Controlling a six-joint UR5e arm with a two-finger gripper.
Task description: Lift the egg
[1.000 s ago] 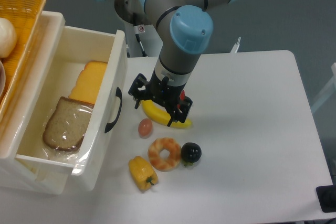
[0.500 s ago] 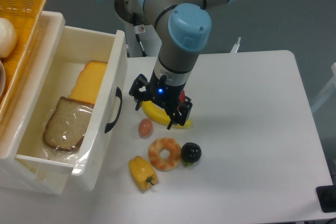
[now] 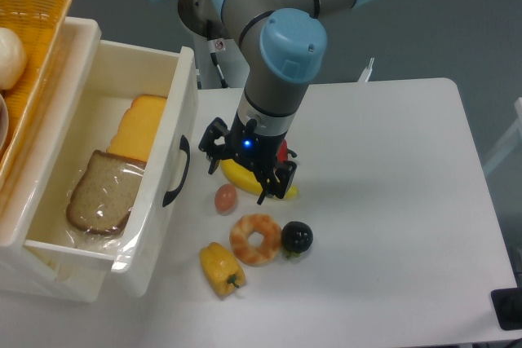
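Observation:
The egg is small and pinkish-brown. It lies on the white table just right of the open drawer's front. My gripper hangs above the table, up and to the right of the egg, over a yellow banana. Its two fingers stand apart, open, with nothing held between them. The egg is apart from both fingers.
A glazed doughnut, a black round fruit and a yellow pepper lie just below the egg. The open white drawer at left holds bread and cheese. A wicker basket with a white ball sits at far left.
The arm has barely moved. A blue light came on at the wrist. The objects on the table have not moved.

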